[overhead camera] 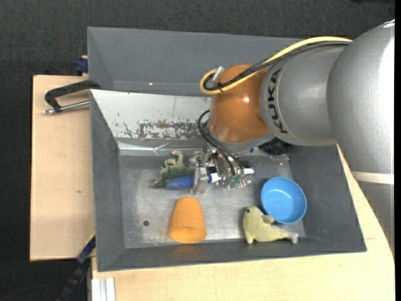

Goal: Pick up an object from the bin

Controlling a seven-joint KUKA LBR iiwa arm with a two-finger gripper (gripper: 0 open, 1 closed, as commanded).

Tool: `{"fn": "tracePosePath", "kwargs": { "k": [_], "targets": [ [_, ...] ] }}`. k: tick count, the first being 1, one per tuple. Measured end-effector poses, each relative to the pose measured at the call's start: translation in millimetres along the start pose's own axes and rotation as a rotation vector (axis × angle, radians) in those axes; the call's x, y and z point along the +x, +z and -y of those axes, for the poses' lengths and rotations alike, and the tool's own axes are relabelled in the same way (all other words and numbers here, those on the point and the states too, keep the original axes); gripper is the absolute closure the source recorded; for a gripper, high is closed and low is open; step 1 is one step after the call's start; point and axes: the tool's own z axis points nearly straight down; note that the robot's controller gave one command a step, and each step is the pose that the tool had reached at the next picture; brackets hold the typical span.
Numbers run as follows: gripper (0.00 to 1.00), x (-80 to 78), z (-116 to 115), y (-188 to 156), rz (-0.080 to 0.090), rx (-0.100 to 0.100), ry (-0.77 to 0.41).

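Gripper (pixel 208 171): low in the middle of the bin (pixel 135 199); I can't make out if it is spread or pressed together.
Green toy (pixel 169 173): a dinosaur lying just left of the gripper.
Orange cup (pixel 187 220): on its side, near the front.
Blue bowl (pixel 283 199): on the right.
Pale toy (pixel 264 227): just in front of the blue bowl.

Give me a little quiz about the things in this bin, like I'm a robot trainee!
1. What colour is the cup?
2. True or false: the pale plush animal lies beside the blue bowl.
3. Which thing lies nearest the gripper? A) the cup B) the green dinosaur toy C) the blue bowl

Key: 1 orange; 2 true; 3 B.
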Motion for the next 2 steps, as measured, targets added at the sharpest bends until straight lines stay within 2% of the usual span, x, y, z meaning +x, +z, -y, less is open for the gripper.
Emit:
{"fn": "tracePosePath", "kwargs": {
  "k": [1,2],
  "targets": [
    [1.0,0.9,-1,-116,0.013,0.0,-0.039],
    [1.0,-14.7,-7,-198,0.011,0.002,-0.588]
  ]
}}
